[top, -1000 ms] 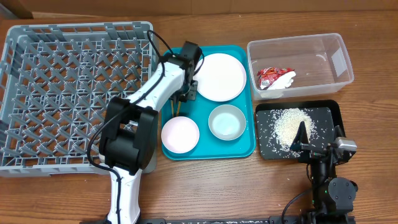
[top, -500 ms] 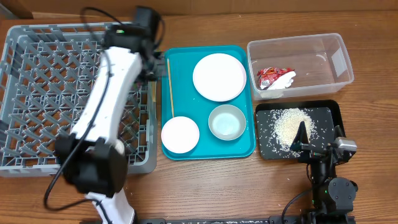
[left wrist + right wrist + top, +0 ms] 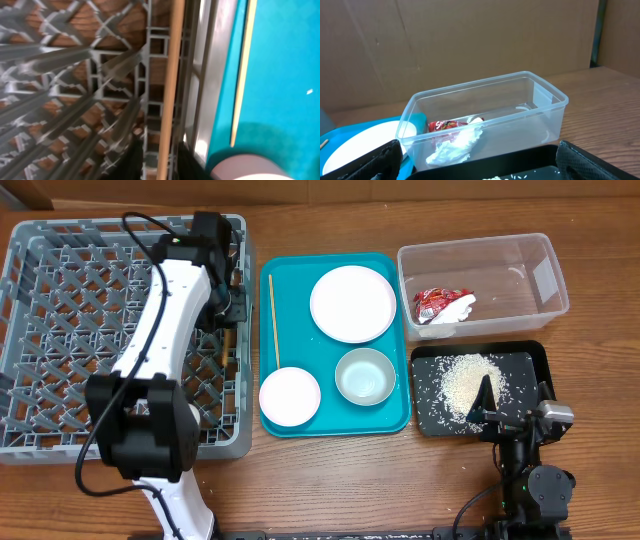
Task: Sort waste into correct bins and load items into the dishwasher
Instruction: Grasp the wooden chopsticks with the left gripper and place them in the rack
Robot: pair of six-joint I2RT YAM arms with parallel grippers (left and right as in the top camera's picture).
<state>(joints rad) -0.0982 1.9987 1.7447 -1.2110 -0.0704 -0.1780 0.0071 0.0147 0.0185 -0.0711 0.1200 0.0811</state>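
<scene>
Surface: brown wooden table point(image 3: 400, 480), with a teal tray point(image 3: 297, 330) near its middle taken as reference for all positions.

Left of the teal tray, just beside its edge: large grey dish rack point(image 3: 60, 330). The left arm reaches across the rack, and the left gripper point(image 3: 160, 162) sits over the rack wall nearest the tray. Its jaws are narrowly parted. One chopstick point(image 3: 172, 75) runs between them, lying inside the rack along that wall. A sliver of gap shows on one side of the stick; contact on the other side cannot be confirmed.

On the teal tray:
- second chopstick point(image 3: 271, 320), along the edge nearest the rack, lying flat
- large white plate point(image 3: 352, 303), far end
- smaller white plate point(image 3: 290, 395), near corner on the rack side
- small bowl point(image 3: 365, 375), just beside the smaller plate, apart from it

Right of the teal tray, far end: clear tub point(image 3: 515, 275), holding the red-and-white wrapper point(image 3: 442, 305) at its tray-side end.

Right of the teal tray, near end: black tray point(image 3: 535, 360), with the heap of white grains point(image 3: 465, 380) inside and loose grains scattered round the heap.

The right gripper point(image 3: 480, 165) sits at the near edge of the black tray, jaws spread wide, nothing between them
</scene>
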